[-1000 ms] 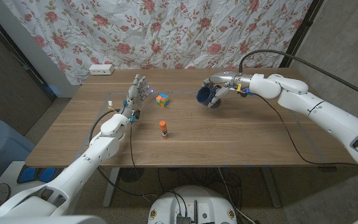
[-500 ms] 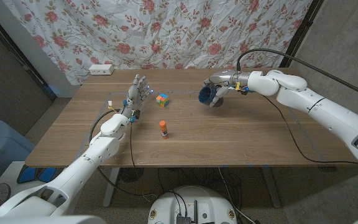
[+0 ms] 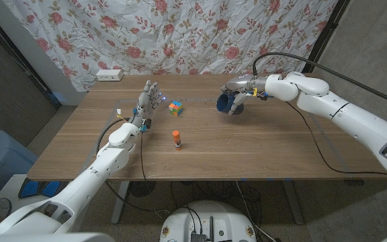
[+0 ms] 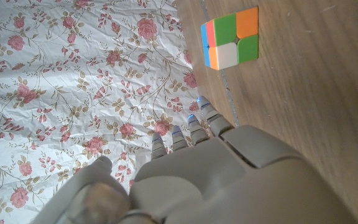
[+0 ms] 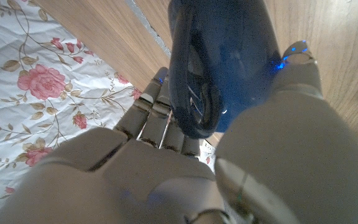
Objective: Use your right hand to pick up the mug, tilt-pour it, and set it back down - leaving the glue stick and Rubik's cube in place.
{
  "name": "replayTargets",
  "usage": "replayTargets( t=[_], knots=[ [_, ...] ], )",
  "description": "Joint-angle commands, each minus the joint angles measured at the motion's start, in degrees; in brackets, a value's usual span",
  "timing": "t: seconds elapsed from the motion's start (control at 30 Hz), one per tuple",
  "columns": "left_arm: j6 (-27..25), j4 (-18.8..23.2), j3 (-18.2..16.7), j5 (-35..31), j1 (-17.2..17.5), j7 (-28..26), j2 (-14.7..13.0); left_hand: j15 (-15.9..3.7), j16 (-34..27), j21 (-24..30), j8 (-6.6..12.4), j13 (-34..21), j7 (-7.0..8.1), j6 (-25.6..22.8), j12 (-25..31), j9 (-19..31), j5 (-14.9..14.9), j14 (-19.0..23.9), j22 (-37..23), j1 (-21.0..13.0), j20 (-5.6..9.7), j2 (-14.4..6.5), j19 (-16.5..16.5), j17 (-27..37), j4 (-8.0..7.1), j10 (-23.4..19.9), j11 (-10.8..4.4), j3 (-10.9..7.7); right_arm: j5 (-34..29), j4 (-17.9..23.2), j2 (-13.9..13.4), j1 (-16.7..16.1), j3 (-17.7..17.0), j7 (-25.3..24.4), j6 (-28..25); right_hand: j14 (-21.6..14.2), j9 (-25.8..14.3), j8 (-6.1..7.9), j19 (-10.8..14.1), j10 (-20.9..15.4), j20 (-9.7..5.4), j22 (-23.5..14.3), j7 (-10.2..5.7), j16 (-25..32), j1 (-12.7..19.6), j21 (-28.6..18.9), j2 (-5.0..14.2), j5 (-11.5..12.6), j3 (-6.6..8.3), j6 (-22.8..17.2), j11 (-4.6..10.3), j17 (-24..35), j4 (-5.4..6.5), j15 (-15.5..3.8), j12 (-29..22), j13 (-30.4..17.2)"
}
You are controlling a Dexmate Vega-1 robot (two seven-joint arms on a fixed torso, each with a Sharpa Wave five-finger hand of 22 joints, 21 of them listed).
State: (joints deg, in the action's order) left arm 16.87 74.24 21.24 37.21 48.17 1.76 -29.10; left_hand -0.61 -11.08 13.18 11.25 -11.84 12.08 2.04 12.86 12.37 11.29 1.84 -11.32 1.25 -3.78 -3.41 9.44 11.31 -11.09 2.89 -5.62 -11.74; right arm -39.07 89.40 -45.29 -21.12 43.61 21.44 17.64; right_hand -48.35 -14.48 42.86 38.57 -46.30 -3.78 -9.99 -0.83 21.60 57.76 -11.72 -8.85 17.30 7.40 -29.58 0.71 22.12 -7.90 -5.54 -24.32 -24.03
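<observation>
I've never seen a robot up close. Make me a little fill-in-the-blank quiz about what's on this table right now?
1. The right hand grips a dark ____ mug.
2. The glue stick stands upright with an ____ cap.
3. The Rubik's cube sits nearest the robot's ____ hand.

Missing words: blue; orange; left

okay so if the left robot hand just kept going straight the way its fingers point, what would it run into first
Probably nothing on the table. The left robot hand points toward the floral curtain behind the table; the Rubik's cube sits off to its side, apparently outside that line, though depth is uncertain.
</observation>
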Motion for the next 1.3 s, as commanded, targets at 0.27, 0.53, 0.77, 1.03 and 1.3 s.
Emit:
replayTargets(
  t=[0.27, 0.53, 0.77, 1.03, 1.3],
  knots=[
    [0.00, -0.04, 0.02, 0.01, -0.01, 0.15, -0.03, -0.04, -0.31, 0.36, 0.37, -0.28, 0.39, 0.09, 0.22, 0.15, 0.26, 0.30, -0.21, 0.17, 0.00, -6.79, 0.51, 0.29, -0.07, 0.20, -0.32, -0.34, -5.51, 3.02, -0.79, 1.17, 1.61, 4.66, -3.18, -0.62, 0.18, 10.71, 0.20, -13.08, -5.84, -0.15, -10.89, -0.40, 3.73, -0.07, 13.11, -0.43, 1.08, -11.62, 11.15, 0.37, 0.03, -7.86, -0.14, -3.01],
    [0.00, -0.06, 0.03, 0.01, -0.02, 0.17, -0.03, -0.02, -0.29, 0.37, 0.36, -0.28, 0.37, 0.11, 0.22, 0.16, 0.26, 0.26, -0.21, 0.17, 0.02, -6.79, 0.52, 0.29, -0.07, 0.19, -0.38, -0.34, -7.55, 3.44, -0.99, 1.68, 2.09, 5.22, -2.49, -0.64, 0.01, 11.07, 0.14, -13.30, -5.93, -0.15, -10.95, -0.52, 4.07, -0.04, 13.53, -0.68, 1.21, -11.88, 11.15, 0.63, -0.16, -7.94, -0.07, -3.24],
    [0.01, -0.05, 0.03, 0.01, -0.01, 0.17, -0.03, -0.04, -0.29, 0.37, 0.35, -0.28, 0.36, 0.14, 0.22, 0.16, 0.26, 0.26, -0.21, 0.17, 0.02, -6.79, 0.51, 0.30, -0.07, 0.19, -0.35, -0.34, -10.03, 3.88, -0.62, 2.24, 2.76, 6.39, -2.90, -0.83, 0.12, 11.20, 0.15, -13.66, -5.85, -0.16, -11.00, -0.50, 4.17, -0.07, 13.89, -1.00, 1.21, -11.96, 11.16, 0.97, -0.22, -7.96, -0.12, -3.57],
    [0.03, -0.04, 0.01, -0.05, 0.01, -0.05, 0.03, -0.01, -0.29, 0.37, 0.36, -0.27, 0.43, 0.11, 0.22, 0.16, 0.26, 0.26, -0.21, 0.17, 0.03, -6.79, 0.52, 0.30, -0.07, 0.21, -0.37, -0.35, -12.82, 5.16, 0.03, 2.36, 3.42, 8.27, -4.65, -1.23, 0.30, 11.30, 0.26, -13.78, -5.59, -0.16, -10.91, -0.40, 4.27, -0.11, 14.21, -1.27, 1.22, -12.01, 11.16, 1.30, -0.26, -7.91, -0.06, -3.82],
    [0.04, -0.07, 0.01, -0.05, 0.00, -0.04, 0.04, -0.02, -0.28, 0.36, 0.37, -0.27, 0.39, 0.10, 0.23, 0.16, 0.26, 0.25, -0.21, 0.17, 0.03, -6.79, 0.50, 0.30, -0.07, 0.18, -0.43, -0.35, -15.57, 6.51, 0.61, 2.15, 4.01, 9.32, -6.40, -1.33, 0.49, 11.35, 0.14, -13.78, -5.37, -0.16, -11.00, -0.55, 4.14, -0.07, 14.47, -1.48, 1.19, -11.97, 11.15, 1.43, -0.18, -7.85, 0.05, -3.98]
  ],
)
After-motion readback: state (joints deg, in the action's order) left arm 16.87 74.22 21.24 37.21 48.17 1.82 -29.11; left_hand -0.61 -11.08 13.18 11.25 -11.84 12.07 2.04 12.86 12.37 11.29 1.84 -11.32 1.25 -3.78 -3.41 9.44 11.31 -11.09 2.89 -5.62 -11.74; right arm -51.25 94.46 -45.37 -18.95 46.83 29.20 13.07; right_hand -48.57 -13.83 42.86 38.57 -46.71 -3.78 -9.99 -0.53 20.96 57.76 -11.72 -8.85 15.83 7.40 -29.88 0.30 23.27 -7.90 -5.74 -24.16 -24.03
